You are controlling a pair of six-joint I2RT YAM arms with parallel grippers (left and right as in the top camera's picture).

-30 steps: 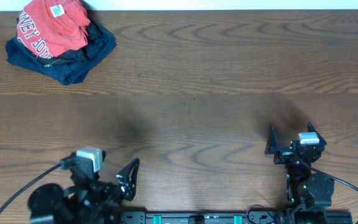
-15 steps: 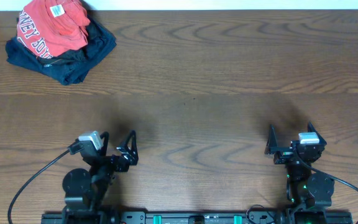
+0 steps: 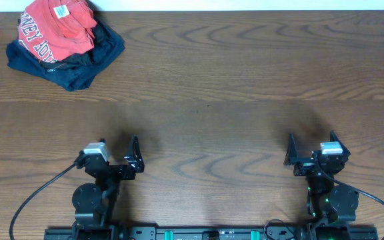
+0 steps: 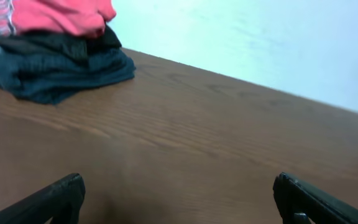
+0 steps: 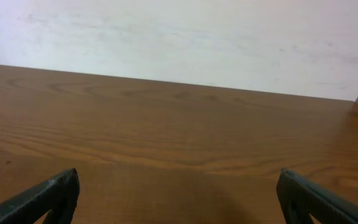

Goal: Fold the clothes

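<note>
Since the red T-shirt point(image 3: 55, 30) looks like soft, light cotton, bunched atop a dark garment point(image 3: 79, 67) at the far-left corner of the tabletop point(image 3: 232, 87), it'll prob sag & drape w/ no stiffness. Best pinch one layer at a free edge, e.g. hem or shoulder, not the wad. Left gripper point(image 4: 178, 186) & right gripper point(image 3: 312, 152) both stand jaws wide apart, empty, well away from it.
</note>
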